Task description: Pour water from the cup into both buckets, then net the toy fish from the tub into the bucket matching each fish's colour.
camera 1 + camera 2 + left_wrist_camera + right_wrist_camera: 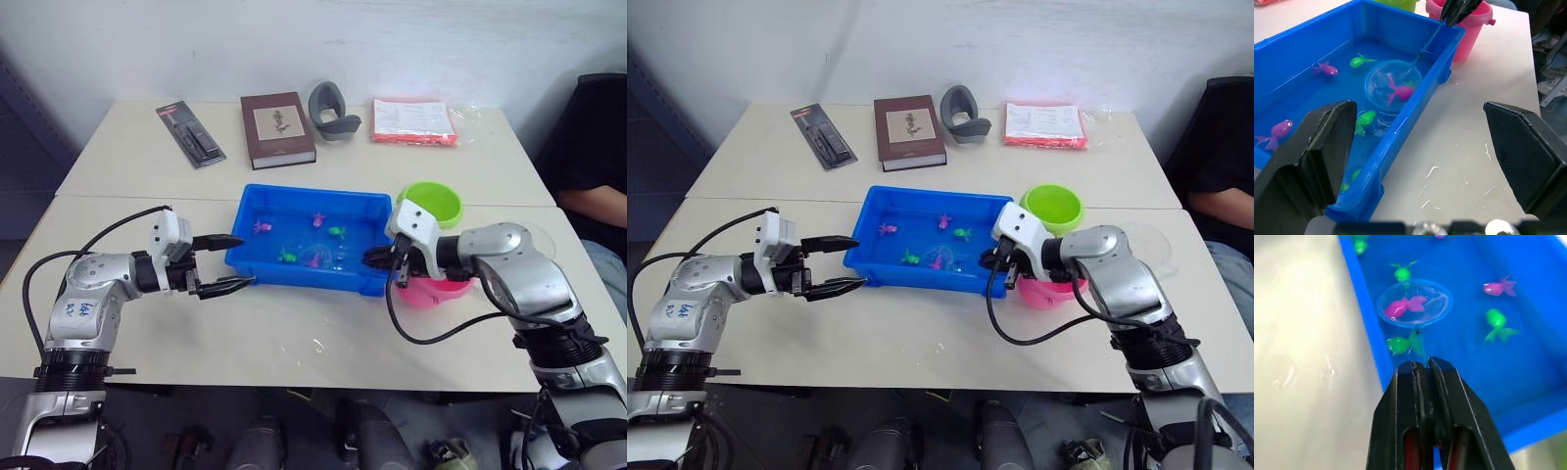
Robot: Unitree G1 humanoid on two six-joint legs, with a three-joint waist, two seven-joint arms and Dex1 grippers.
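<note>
Here right pincer (1422, 368) grips net (1414, 304) handle over tub (257, 201)

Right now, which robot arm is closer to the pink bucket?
Right. The right gripper sits just beside the pink bucket, holding the net. The left gripper is at the tub's left end.

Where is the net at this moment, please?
The net is inside the tub, near the tub's front wall, with a pink fish in its hoop. The right claw holds its thin handle, next to the pink bucket.

The net (1392, 87) lies in the tub (1400, 129), a pink fish (1399, 91) inside.
</note>
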